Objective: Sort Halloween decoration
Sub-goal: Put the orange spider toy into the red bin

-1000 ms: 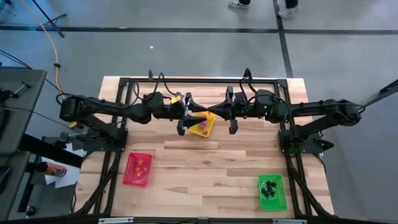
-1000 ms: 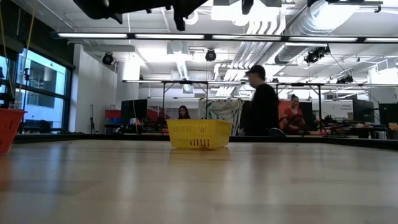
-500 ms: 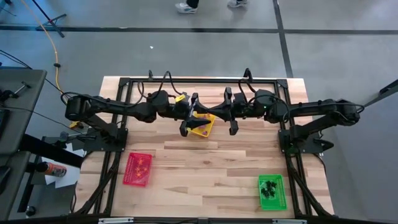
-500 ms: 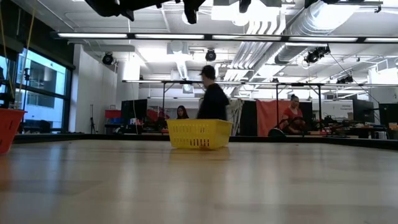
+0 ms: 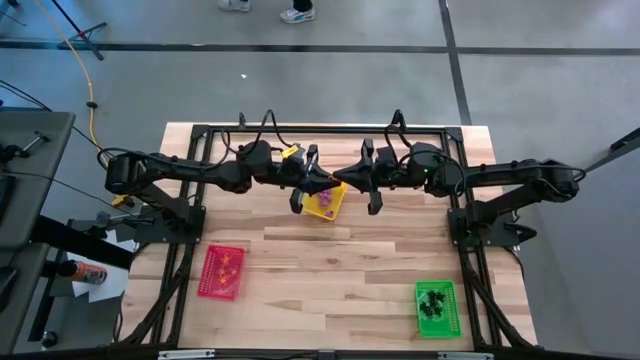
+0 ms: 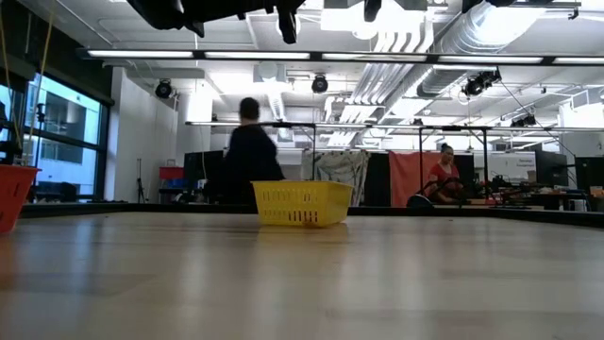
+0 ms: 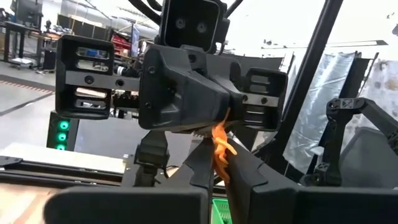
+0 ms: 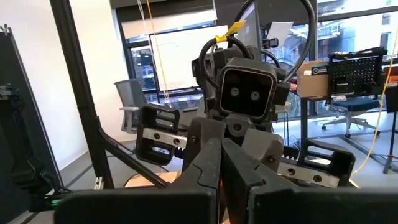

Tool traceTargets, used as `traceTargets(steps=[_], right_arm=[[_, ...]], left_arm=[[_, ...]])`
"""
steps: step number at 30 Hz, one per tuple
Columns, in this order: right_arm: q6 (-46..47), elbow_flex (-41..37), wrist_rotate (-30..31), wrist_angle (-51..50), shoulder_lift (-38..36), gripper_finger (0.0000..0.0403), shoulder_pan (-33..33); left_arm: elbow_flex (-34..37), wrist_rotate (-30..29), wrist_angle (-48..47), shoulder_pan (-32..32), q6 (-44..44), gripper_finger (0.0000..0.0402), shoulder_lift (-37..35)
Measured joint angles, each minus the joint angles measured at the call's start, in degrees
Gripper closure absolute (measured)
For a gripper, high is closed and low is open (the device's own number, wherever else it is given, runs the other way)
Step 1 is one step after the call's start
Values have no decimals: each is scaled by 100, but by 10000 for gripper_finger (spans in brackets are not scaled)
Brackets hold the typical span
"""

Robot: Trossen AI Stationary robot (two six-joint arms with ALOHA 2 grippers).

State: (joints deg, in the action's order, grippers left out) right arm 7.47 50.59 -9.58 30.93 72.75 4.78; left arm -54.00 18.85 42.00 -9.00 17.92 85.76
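I run two dark arms that meet nose to nose above the far middle of a wooden surface (image 5: 330, 260). The left claw (image 5: 322, 183) stood spread wide a second ago; it has now clenched onto a tiny orange trinket (image 7: 221, 146), which in the left wrist view shows as a flame-coloured sliver between my two dark fingers. The right claw (image 5: 342, 176) faces it tip to tip, clenched as before, and also seems to pinch the same trinket. I judge this a hand-over in mid-air: both claws now grip the piece, so the right one would need to let go before the left can carry it off.

Directly below the meeting point sits the yellow tray (image 5: 326, 200), holding purple pieces. The red tray (image 5: 222, 271) lies on the near left with orange bits in it, and the green tray (image 5: 436, 308) on the near right with black ones. Going by colour, the orange trinket likely belongs in the red tray.

In the room behind, a person (image 6: 247, 161) has walked across from right to left.
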Motion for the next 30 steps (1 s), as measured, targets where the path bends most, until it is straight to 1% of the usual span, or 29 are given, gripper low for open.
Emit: traceTargets(steps=[8, 10, 12, 14, 16, 20, 24, 27, 30], right_arm=[[34, 0, 20, -42, -2, 402, -1], [279, 0, 19, -41, -2, 401, 31], [628, -3, 0, -53, -3, 389, 109], [856, -7, -7, -67, -23, 364, 178], [910, -9, 26, -63, -75, 327, 223], [903, -9, 353, -257, -272, 235, 236], [723, -9, 402, -726, -608, 147, 328], [660, -9, 411, -1192, -964, 105, 432], [705, -9, 420, -1693, -1392, 87, 548]], left_arm=[[0, -9, -97, -5, -7, 398, 0], [0, -21, -108, -5, -8, 399, 0], [0, -79, -128, -10, -8, 400, 0], [0, -122, -159, -16, -5, 400, 0], [0, -140, -227, -16, -6, 400, 0], [0, -155, -312, -32, -8, 401, -4], [0, -179, -337, -114, -72, 401, -43], [1, -177, -440, -205, -94, 401, -106], [0, -177, -660, -283, -203, 401, -257]])
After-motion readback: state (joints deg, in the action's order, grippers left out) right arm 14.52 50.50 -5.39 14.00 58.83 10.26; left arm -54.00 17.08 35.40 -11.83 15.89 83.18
